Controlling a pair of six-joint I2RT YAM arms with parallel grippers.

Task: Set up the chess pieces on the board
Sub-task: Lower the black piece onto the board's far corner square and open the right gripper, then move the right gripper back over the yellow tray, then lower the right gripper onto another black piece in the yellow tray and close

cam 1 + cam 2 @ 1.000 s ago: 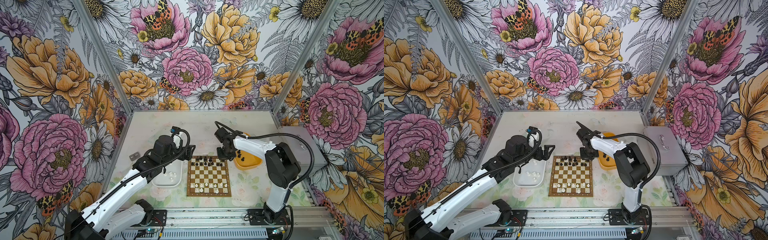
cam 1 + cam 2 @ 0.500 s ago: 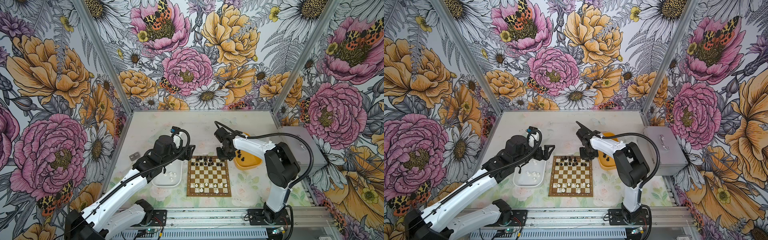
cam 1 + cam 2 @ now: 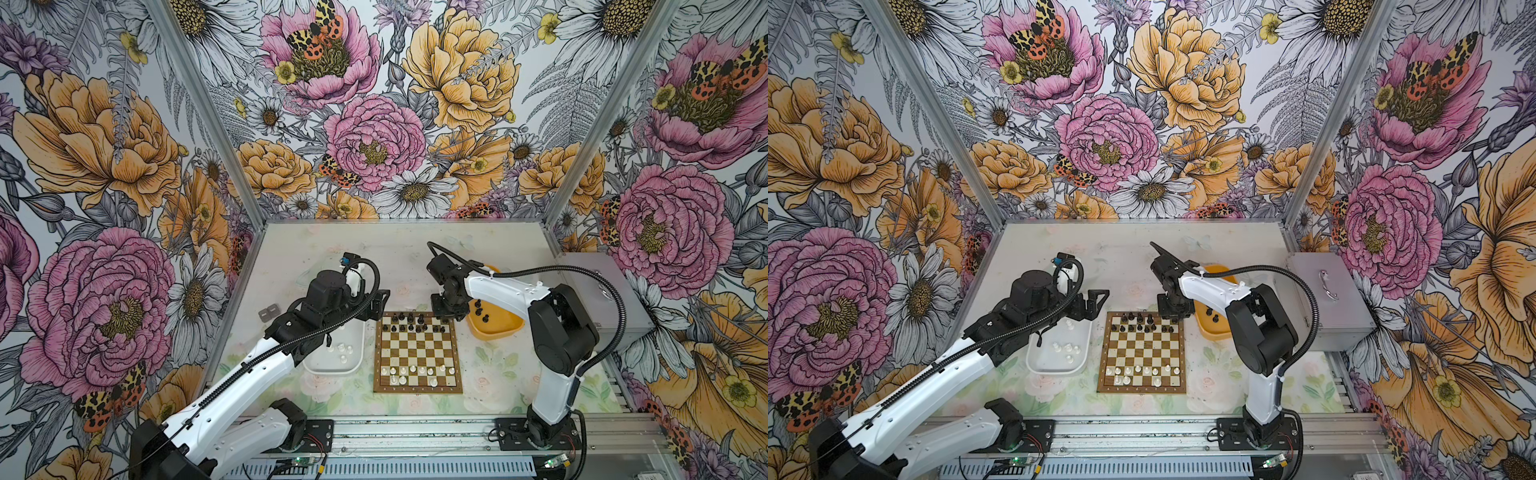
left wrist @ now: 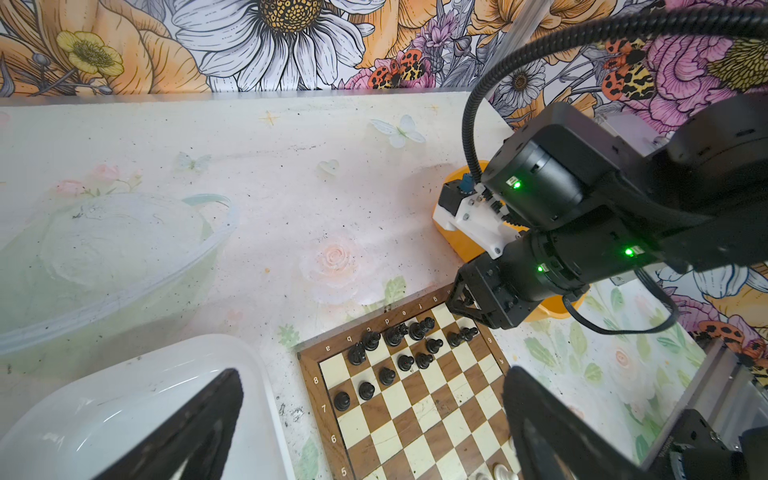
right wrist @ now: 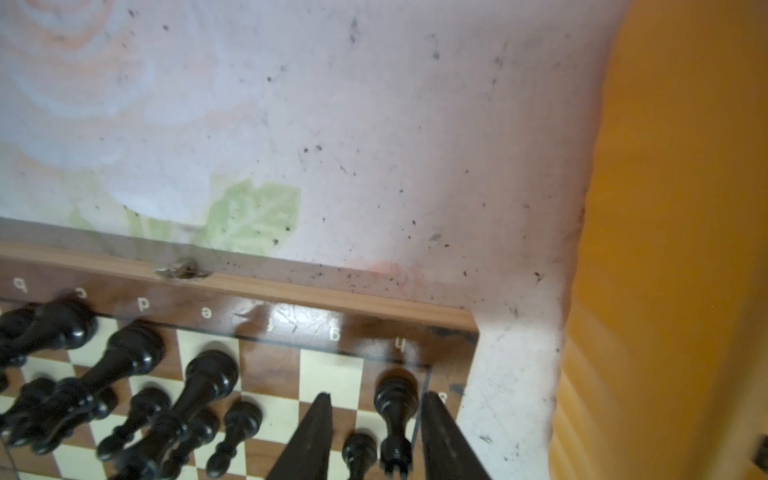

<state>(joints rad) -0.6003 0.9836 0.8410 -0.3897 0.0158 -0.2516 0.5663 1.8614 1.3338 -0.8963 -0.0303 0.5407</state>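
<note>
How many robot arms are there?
2. The left arm reaches over the white tray; the right arm has its hand at the board's far corner, beside the yellow tray.

You have bright, even light and soft shadows in both top views. In the right wrist view, the black pieces [image 5: 124, 365] at 8 o'clock are blurred.

Your top views look down on the whole bench [image 3: 374, 249]; both wrist cameras, closer, share the far edge of the board [image 4: 419, 411].
</note>
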